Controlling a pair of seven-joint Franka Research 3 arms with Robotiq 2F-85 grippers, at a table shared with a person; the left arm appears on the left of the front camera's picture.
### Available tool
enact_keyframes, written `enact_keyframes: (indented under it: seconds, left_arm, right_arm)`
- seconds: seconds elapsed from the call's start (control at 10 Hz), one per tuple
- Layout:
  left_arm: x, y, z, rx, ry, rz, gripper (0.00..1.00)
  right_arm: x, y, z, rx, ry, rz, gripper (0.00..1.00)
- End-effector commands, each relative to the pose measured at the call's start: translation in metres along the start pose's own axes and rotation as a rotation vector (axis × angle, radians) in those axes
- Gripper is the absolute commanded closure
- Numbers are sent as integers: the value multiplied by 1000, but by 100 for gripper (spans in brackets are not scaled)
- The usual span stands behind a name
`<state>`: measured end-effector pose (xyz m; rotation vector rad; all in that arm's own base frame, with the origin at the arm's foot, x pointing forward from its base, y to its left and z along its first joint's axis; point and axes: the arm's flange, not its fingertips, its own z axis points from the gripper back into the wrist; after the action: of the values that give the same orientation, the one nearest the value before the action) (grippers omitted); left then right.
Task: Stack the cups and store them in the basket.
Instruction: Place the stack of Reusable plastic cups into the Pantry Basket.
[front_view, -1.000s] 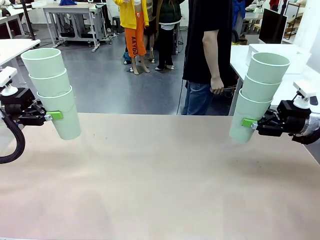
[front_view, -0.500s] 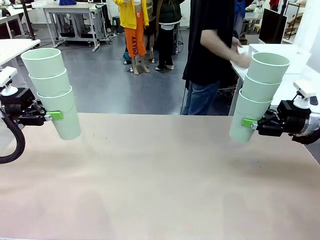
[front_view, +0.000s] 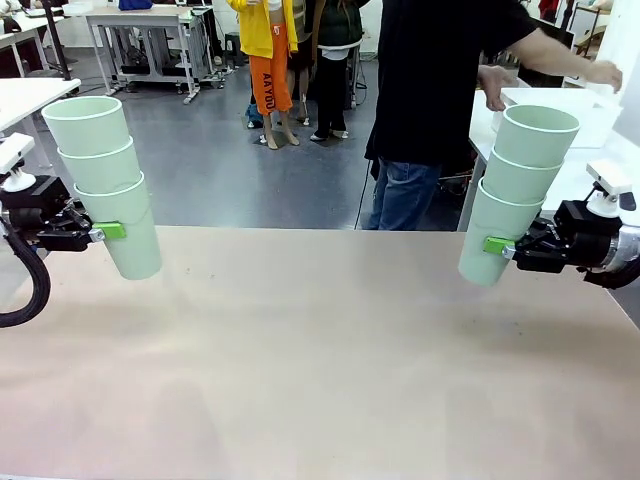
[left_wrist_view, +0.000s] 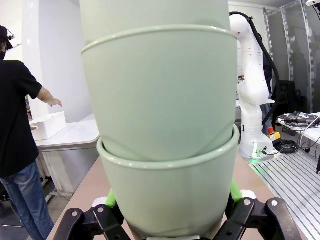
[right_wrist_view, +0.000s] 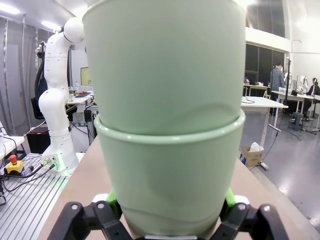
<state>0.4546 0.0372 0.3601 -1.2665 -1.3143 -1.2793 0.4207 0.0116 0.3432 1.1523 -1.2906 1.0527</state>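
Left gripper (front_view: 105, 231): reaches in from the left edge, level, jaws closed on the lowest cup of a stack of three.
Left stack of cups (front_view: 103, 178): nested, mouths up, leaning a little to the left, bottom held clear above the table (front_view: 320, 350).
Grip, left wrist view: green pads (left_wrist_view: 111, 197) press either side of the bottom cup low on its wall; the two upper cups sit inside it, untouched by the jaws.
Why so (my reading): holding the outermost cup low carries all three as one and leaves the open mouth free to take another stack.
Person (front_view: 440, 80): stands at the far side, turned to the right, both arms reaching out.
Person's hand (front_view: 605, 72): over the far-right corner, at or just above the basket; I cannot tell if it touches.
Right stack of cups (front_view: 520, 185): three nested, mouths up, leaning right, also off the table.
Right gripper (front_view: 497, 245): comes in from the right, jaws clamped on the lowest cup, pads (right_wrist_view: 227, 197) on opposite walls near its base.
Basket (front_view: 592, 108): white, on a side table far right, partly behind the top right cup, well apart from both grippers.
Stage (judgement): two stacks made, neither merged nor stored; likely waiting for the basket to come within reach.
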Motion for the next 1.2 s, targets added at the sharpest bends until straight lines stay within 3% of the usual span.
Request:
enact_keyframes:
  seconds: [0.0,1.1]
  left_arm:
    - [7,1,-1,-1,-8,-8,10]
    - [7,1,-1,-1,-8,-8,10]
  right_arm:
    - [5,-2,-2,-5,-11,9,14]
    - [5,-2,-2,-5,-11,9,14]
